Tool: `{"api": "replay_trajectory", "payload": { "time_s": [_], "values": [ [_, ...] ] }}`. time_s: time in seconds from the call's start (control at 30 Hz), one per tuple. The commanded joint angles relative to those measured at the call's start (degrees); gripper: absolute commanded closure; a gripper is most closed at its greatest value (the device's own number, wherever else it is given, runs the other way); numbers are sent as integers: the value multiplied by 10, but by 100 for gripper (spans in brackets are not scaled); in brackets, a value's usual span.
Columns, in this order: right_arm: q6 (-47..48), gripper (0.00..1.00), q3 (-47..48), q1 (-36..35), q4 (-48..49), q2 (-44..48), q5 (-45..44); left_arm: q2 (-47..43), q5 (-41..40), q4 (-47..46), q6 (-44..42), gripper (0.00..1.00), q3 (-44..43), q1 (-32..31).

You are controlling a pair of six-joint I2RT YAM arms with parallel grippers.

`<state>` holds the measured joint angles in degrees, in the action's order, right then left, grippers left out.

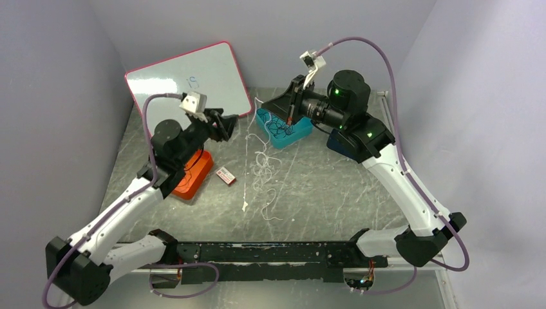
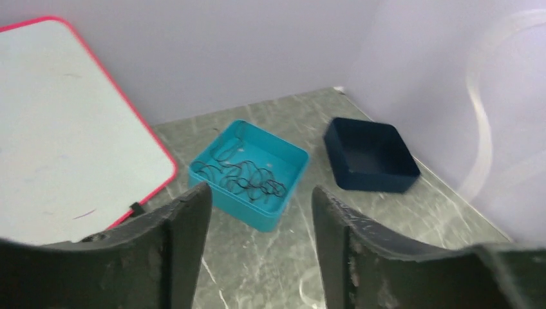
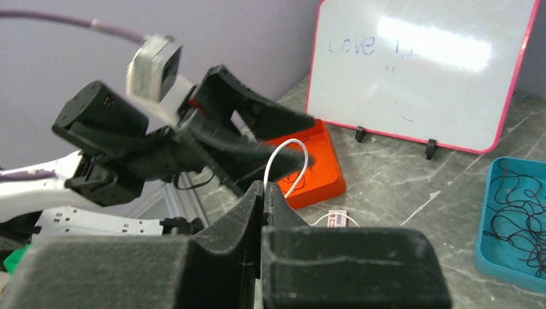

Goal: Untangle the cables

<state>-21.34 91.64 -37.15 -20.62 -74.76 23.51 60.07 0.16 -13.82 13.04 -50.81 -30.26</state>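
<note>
Grey, marble-patterned table (image 1: 322,193) fills the scene, closed in by pale lilac walls (image 1: 270,26). At the back left a whiteboard (image 1: 187,80) with a red rim leans against the wall. In front of it lies an orange tray (image 1: 196,170), partly under the left arm; what it holds cannot be made out. The left gripper (image 2: 261,193) hangs above the table between the whiteboard and the teal tray, its fingers about half apart with nothing between them. Just right of the orange tray a small red-and-white card (image 1: 225,175) lies flat on the table.

Near the middle, a white cable (image 1: 261,164) trails in loose squiggles down the table toward the near edge. Its upper end rises to the right gripper (image 3: 264,190), whose fingers are pressed together on it, a short white loop arching out past the tips. Beside that gripper sits a teal tray (image 2: 257,215) with a tangle of thin black cables (image 2: 241,177) on its floor. Just to its right, close to the wall, stands a dark blue tray (image 2: 341,170), half under the right arm in the overhead view.
</note>
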Motion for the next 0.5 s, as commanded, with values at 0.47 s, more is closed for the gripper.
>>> {"api": "replay_trajectory", "payload": {
  "time_s": [0.47],
  "values": [
    [-26,100,12,-1,49,-17,57,48,318,-124,-31,1,-7,-11]
  ]
}}
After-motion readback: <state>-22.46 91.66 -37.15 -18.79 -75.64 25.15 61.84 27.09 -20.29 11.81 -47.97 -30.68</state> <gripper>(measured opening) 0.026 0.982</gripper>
